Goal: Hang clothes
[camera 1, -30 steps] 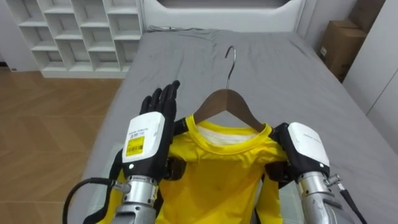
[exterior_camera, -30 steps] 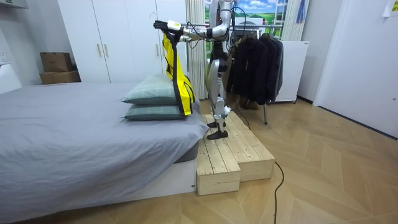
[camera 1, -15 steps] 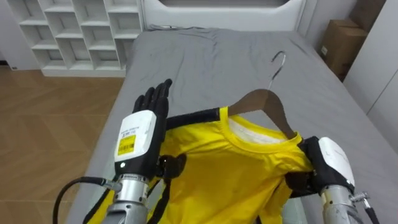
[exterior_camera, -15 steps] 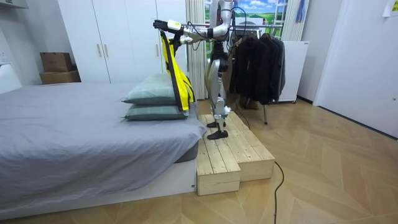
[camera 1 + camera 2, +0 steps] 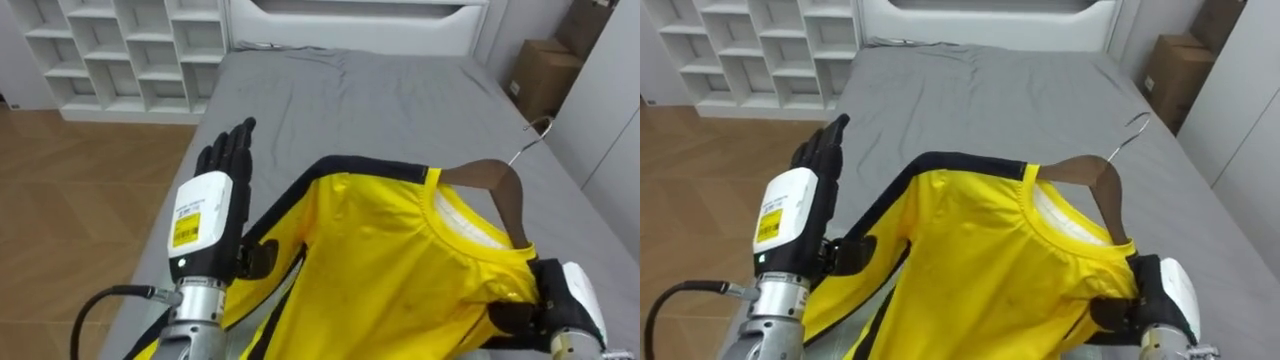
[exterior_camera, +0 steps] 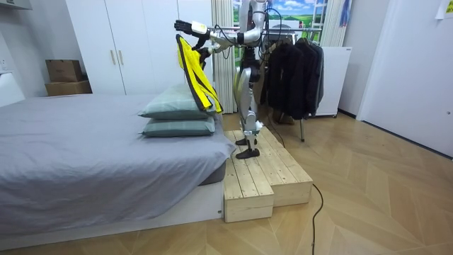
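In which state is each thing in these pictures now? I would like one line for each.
yellow shirt, on the hanger, held above the bed
wooden hanger, inside the shirt's collar, tilted, hook free
left hand, open, fingers straight
right hand, at the shirt's right shoulder
wardrobe doors, shut
pillows, stacked on the bed
dark coats, hanging

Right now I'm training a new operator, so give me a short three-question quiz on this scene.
1. What is the yellow shirt hung on?
2. True or false: the left hand has its fingers curled into a fist.
3. What lies below the shirt? A. grey bed B. wooden table C. sofa
Key: 1. a wooden hanger; 2. false, they are straight; 3. A.
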Tool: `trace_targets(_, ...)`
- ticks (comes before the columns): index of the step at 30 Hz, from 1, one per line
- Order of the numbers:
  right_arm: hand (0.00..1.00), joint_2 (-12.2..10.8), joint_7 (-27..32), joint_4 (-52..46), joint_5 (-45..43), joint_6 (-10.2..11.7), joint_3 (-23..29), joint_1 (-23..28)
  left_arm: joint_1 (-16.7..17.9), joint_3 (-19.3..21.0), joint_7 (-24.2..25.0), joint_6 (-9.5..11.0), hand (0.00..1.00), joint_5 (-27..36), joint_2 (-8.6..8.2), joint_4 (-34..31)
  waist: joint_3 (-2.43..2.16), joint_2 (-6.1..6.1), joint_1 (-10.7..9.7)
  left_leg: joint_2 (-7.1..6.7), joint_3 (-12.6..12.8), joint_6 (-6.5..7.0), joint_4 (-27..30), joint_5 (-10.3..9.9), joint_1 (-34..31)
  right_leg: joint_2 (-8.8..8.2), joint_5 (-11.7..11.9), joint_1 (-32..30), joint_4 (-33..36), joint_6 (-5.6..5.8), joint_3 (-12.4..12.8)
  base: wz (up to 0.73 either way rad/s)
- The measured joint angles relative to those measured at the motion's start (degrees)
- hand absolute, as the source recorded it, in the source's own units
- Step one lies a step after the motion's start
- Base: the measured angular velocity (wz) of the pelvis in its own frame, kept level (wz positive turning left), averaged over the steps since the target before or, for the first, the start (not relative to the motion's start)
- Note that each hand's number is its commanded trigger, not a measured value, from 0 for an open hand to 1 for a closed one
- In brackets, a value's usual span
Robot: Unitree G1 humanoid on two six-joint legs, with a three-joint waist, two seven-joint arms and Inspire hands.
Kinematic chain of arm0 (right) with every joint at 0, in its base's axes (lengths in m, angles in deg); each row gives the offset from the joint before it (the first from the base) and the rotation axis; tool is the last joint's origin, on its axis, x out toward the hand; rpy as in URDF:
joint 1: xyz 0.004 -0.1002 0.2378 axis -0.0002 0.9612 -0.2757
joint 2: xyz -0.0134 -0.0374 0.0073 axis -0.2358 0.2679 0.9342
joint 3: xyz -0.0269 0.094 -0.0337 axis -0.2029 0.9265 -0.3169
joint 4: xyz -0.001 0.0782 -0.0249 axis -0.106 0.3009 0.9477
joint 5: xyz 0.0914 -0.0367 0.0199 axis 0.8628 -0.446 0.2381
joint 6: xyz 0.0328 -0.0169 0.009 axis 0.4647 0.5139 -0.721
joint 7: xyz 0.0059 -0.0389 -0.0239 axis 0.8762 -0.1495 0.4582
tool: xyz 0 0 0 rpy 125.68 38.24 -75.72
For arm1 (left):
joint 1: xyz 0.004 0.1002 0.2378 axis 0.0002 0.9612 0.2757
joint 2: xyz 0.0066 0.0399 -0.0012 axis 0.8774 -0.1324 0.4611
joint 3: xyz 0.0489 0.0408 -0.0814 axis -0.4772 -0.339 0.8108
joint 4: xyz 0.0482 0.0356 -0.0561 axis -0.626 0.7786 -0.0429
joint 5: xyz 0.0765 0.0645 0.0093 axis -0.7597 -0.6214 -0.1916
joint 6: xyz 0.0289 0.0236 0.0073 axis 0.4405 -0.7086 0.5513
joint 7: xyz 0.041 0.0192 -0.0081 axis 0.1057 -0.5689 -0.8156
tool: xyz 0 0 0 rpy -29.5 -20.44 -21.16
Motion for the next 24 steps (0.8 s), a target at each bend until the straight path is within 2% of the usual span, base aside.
trace_targets(3, 1.00, 0.5, 1.4, 2.8, -0.5, 0.3, 0.8, 0.1, 2.3, 0.7, 0.1, 0.1, 0.00, 0.2, 1.26, 0.1, -0.07, -0.41, -0.2, 0.04, 0.3, 0.23, 0.5, -0.2, -0.3, 0.00, 0.0, -0.5, 0.8, 0.08, -0.3, -0.02)
trace_targets(6, 1.00, 0.7, 1.4, 4.7, -0.6, 0.5, 3.0, 0.5, 2.8, 2.7, 0.1, 0.7, 0.00, 1.9, 1.33, 0.2, -0.05, -0.49, -0.4, 0.07, 0.4, 0.40, 0.7, -0.3, -0.6, -0.12, 0.1, -0.6, 0.8, 0.15, -0.2, 0.00)
trace_targets(10, 1.00, 1.0, 1.7, 3.7, -2.1, 0.7, 6.8, 2.1, 4.4, 7.8, -0.6, 2.1, 0.00, 4.5, 1.51, 0.3, -0.09, -0.44, -0.5, 0.04, 0.7, 0.76, 0.9, -0.5, -0.8, -0.17, 0.2, -0.8, 0.8, 0.37, -0.3, -0.06)
trace_targets(13, 1.00, 1.5, 2.4, 3.5, -7.0, 0.9, 10.5, 2.8, 6.9, 11.8, -1.3, 3.0, 0.00, 8.1, 1.51, 2.6, -0.50, 0.29, -0.5, 0.05, 1.1, 0.84, 1.0, -0.6, -0.7, -0.21, 0.4, -0.8, 0.8, 0.59, -0.2, -0.08)
trace_targets(14, 1.00, 1.8, 3.3, 2.6, -8.5, 0.9, 11.5, 3.1, 7.4, 13.8, -1.7, 3.8, 0.00, 10.2, 1.47, 5.8, -0.76, 0.70, -0.2, 0.08, 1.4, 0.86, 1.1, -0.6, -0.3, -0.24, 0.4, -0.8, 0.8, 0.60, -0.2, -0.18)
trace_targets(16, 1.00, 1.8, 4.4, -1.8, -10.9, 1.6, 12.9, 5.4, 8.7, 16.6, -2.2, 3.9, 0.00, 14.7, 1.37, 10.1, -0.80, 1.18, 0.2, 0.03, 1.8, 0.86, 0.8, -0.6, 0.3, -0.23, 0.4, -0.6, 0.8, 0.60, -0.2, -0.15)
trace_targets(17, 1.00, 1.9, 5.3, -4.0, -12.8, 2.2, 13.8, 6.4, 9.9, 18.4, -2.6, 4.2, 0.00, 17.9, 1.29, 12.2, -0.73, 1.32, 0.1, 0.12, 1.8, 0.86, 0.6, -0.6, 0.3, -0.20, 0.4, -0.6, 0.8, 0.61, -0.1, -0.05)
trace_targets(20, 1.00, 2.2, 6.8, -8.0, -15.1, 3.7, 17.4, 9.0, 12.6, 22.1, -2.9, 5.0, 0.00, 22.1, 1.23, 19.8, -0.52, 1.51, 0.3, 0.18, 2.0, 0.85, 0.4, -0.6, 0.4, -0.12, 0.4, -0.8, 0.8, 0.60, 0.2, -0.03)
trace_targets(21, 1.00, 2.2, 7.2, -8.9, -15.3, 3.8, 18.0, 10.0, 13.2, 22.9, -2.9, 5.0, 0.00, 23.1, 1.14, 20.8, -0.52, 1.52, 0.5, 0.14, 2.0, 0.86, 0.4, -0.6, 0.4, -0.11, 0.4, -0.8, 0.8, 0.60, 0.2, -0.07)
trace_targets(23, 1.00, 2.2, 8.0, -12.2, -17.3, 3.8, 19.7, 12.9, 15.5, 26.4, -3.4, 5.1, 0.00, 28.0, 0.98, 26.4, -0.32, 1.75, 1.3, 0.26, 2.7, 0.87, -0.5, -0.6, 1.5, -0.12, 0.4, -0.9, 0.9, 0.60, 1.1, -0.20)
trace_targets(24, 1.00, 2.2, 8.1, -14.2, -18.6, 3.8, 19.8, 14.3, 16.9, 28.1, -3.5, 5.1, 0.00, 28.3, 0.94, 29.2, -0.24, 1.86, 1.2, 0.32, 2.8, 0.85, -0.6, -0.7, 2.0, -0.13, 0.4, -0.8, 1.0, 0.62, 1.4, -0.24)
